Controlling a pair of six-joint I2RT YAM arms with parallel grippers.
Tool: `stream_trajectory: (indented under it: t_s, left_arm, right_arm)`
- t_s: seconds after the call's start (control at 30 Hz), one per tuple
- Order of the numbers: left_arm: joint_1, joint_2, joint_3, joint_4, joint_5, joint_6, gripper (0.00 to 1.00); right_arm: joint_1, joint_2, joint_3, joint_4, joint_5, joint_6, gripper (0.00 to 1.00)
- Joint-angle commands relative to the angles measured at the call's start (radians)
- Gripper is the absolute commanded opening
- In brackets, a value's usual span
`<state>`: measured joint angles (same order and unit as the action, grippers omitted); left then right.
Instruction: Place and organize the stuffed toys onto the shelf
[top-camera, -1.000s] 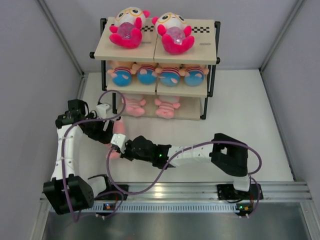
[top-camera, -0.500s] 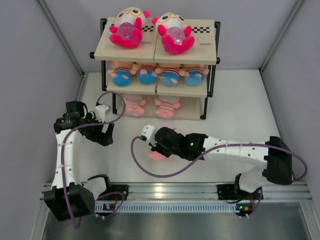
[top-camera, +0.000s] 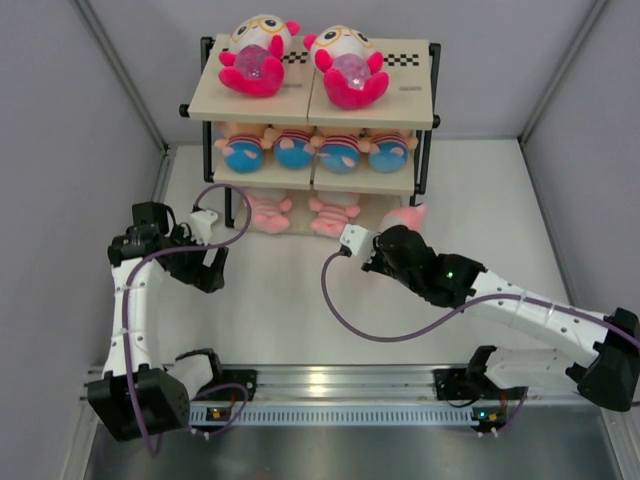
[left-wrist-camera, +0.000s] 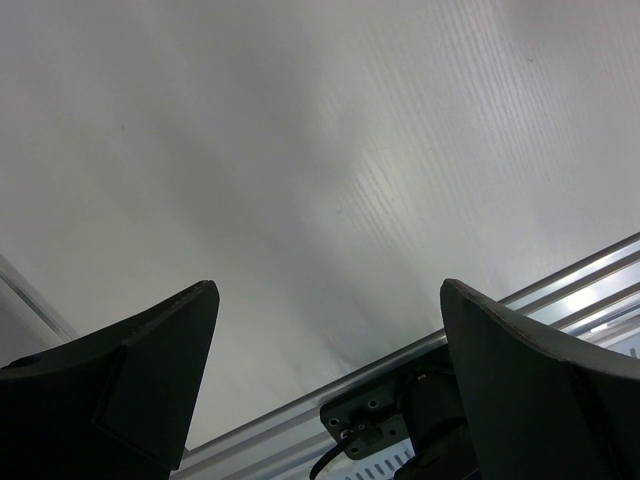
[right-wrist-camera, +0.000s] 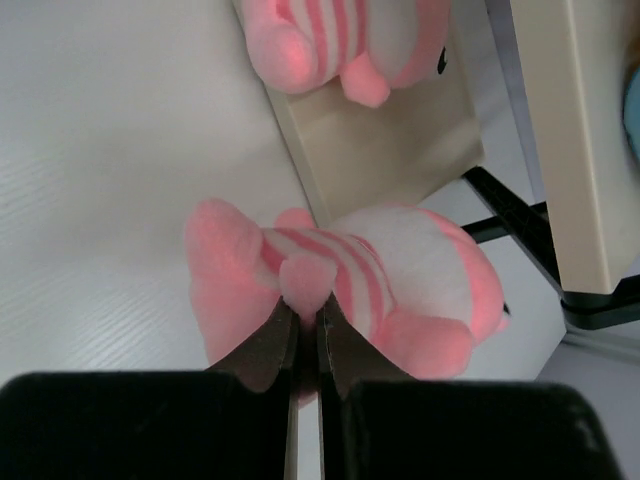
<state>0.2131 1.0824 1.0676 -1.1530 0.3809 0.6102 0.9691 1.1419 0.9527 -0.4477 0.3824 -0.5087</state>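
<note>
Pinching the pink striped toy (right-wrist-camera: 400, 270) by one small limb beside the shelf's (right-wrist-camera: 390, 150) right end, the right hand (right-wrist-camera: 305, 330) is probably risking a slip or snag; the left hand (left-wrist-camera: 328, 290) is gaping, empty.

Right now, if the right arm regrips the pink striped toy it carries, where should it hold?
Probably across the belly of the pink striped toy, from the side away from the shelf: the right gripper pinches only a small nub, and the belly is fuller.

Bright, even, diffuse light from above. Soft shadows under shelf (top-camera: 410, 100) boards. Glare on metal rail (top-camera: 330, 382). Wrist views: near fingers (left-wrist-camera: 130, 390) dark, slightly blurred.
</note>
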Motion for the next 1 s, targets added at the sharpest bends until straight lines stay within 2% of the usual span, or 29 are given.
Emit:
stream_trajectory:
  t_s: [0.0, 0.13, 0.3, 0.57, 0.83, 0.97]
  left_arm:
    - [-0.004, 0.014, -0.005, -0.005, 0.023, 0.016, 0.99]
    - [-0.006, 0.02, -0.003, -0.004, 0.024, 0.011, 0.98]
    - [-0.006, 0.028, 0.0, -0.004, 0.032, 0.005, 0.98]
    - [-0.006, 0.037, 0.014, -0.005, 0.024, -0.006, 0.98]
    - [-0.004, 0.034, -0.001, -0.005, 0.009, -0.004, 0.98]
    - [-0.006, 0.057, 0.017, -0.004, -0.005, -0.003, 0.98]
  right_arm:
    - [-0.052, -0.002, -0.038, 0.217, -0.105, -0.203, 0.0]
    - [-0.128, 0.056, -0.017, 0.23, -0.204, -0.234, 0.0]
    - [-0.202, 0.11, 0.003, 0.293, -0.237, -0.3, 0.0]
    - [-0.245, 0.22, 0.044, 0.374, -0.431, -0.333, 0.0]
    - [-0.352, 0.257, -0.029, 0.575, -0.582, -0.317, 0.0]
    - [-0.414, 0.259, -0.08, 0.682, -0.749, -0.297, 0.0]
